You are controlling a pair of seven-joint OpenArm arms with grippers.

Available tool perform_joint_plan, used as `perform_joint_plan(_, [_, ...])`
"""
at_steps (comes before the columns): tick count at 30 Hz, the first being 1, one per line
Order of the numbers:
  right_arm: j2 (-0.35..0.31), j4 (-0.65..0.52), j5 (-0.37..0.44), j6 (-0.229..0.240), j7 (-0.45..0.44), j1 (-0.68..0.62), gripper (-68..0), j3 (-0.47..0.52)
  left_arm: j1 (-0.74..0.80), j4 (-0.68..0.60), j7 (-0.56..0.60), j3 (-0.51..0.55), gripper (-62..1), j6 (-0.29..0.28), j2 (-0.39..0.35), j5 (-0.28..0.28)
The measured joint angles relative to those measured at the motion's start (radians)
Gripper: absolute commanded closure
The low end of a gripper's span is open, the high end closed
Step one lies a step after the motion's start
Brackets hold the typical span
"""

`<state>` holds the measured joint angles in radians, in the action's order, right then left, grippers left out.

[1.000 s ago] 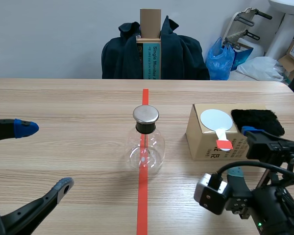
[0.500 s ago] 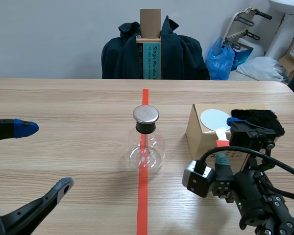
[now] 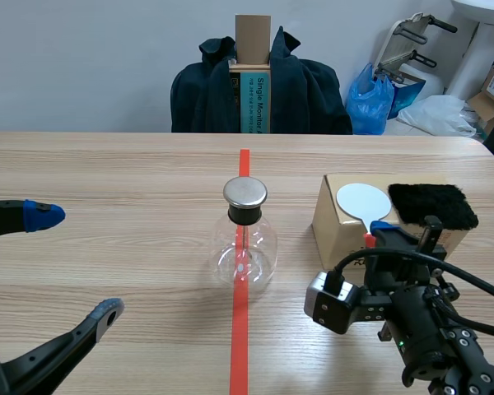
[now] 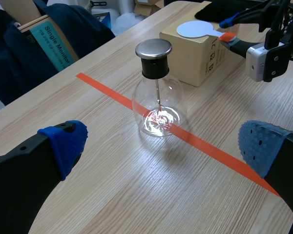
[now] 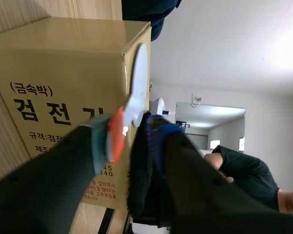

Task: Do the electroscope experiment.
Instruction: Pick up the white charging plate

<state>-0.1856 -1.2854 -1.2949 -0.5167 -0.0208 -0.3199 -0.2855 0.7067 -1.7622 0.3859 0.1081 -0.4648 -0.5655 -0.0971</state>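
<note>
Electroscope stood upright on the red tape line near the middle of the table, well away from every edge. Its metal cap was bare and facing up, presumably so that a charged thing could be brought to it from above. Nothing touched it.

Toward the table's right edge sat a cardboard box, serving as a stand. A white paddle lay flat on its top with the orange handle jutting past the box's near edge, where fingers could get round it. A black fur pad lay just beside the paddle on the same top.

The right gripper was turned on its side at that near edge of the box, fingers apart with the handle between them. The grey-green pad looked to lie against the handle. The blue pad sat on the far side of a fringe of fur, so the fur's edge was in the gap too. I judged that a squeeze was under way; closing there risked catching fur along with the handle.

The left gripper hung low near the table's left and near edges, fingers spread wide and holding nothing. It pointed toward the electroscope but was well apart from it, likely kept out of the way.
</note>
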Motion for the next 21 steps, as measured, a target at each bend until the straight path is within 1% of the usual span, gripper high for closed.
perform_joint_plan(1, [0.0,0.0,0.0,0.0,0.0,0.0,-0.8,0.0,0.0,0.0,0.0,0.0,-62.3,0.0,0.0,0.0])
perform_joint_plan(8, [0.0,0.0,-0.011,-0.002,0.0,0.0,-0.6,0.0,0.0,0.0,0.0,0.0,-62.3,0.0,0.0,0.0])
perform_joint_plan(9, [0.0,0.0,-0.011,-0.014,0.0,0.0,-0.6,0.0,0.0,0.0,0.0,0.0,-62.3,0.0,0.0,0.0])
perform_joint_plan(10, [0.0,0.0,-0.011,-0.04,0.0,-0.001,-0.6,0.0,0.0,0.0,0.0,0.0,-62.3,0.0,0.0,0.0])
perform_joint_plan(13, [-0.001,0.0,-0.011,-0.17,0.012,-0.003,-0.6,0.0,0.0,0.0,0.0,0.0,-62.3,0.0,0.0,0.0])
perform_joint_plan(14, [-0.002,-0.002,-0.011,-0.206,0.018,-0.003,-0.6,0.0,0.0,0.0,0.0,0.0,-62.3,0.0,0.0,0.0])
perform_joint_plan(15, [-0.006,-0.005,-0.011,-0.224,0.019,-0.005,-0.6,0.0,0.0,0.0,0.0,0.0,-62.3,0.0,0.0,0.0])
perform_joint_plan(18, [-0.032,-0.05,-0.012,-0.208,0.025,-0.027,-0.6,0.0,0.0,0.0,-0.001,0.0,-62.3,0.0,0.0,0.0])
perform_joint_plan(21, [-0.076,-0.15,-0.015,-0.208,0.053,-0.081,-0.6,0.013,0.0,0.0,-0.036,0.0,-62.3,0.0,0.0,0.0])
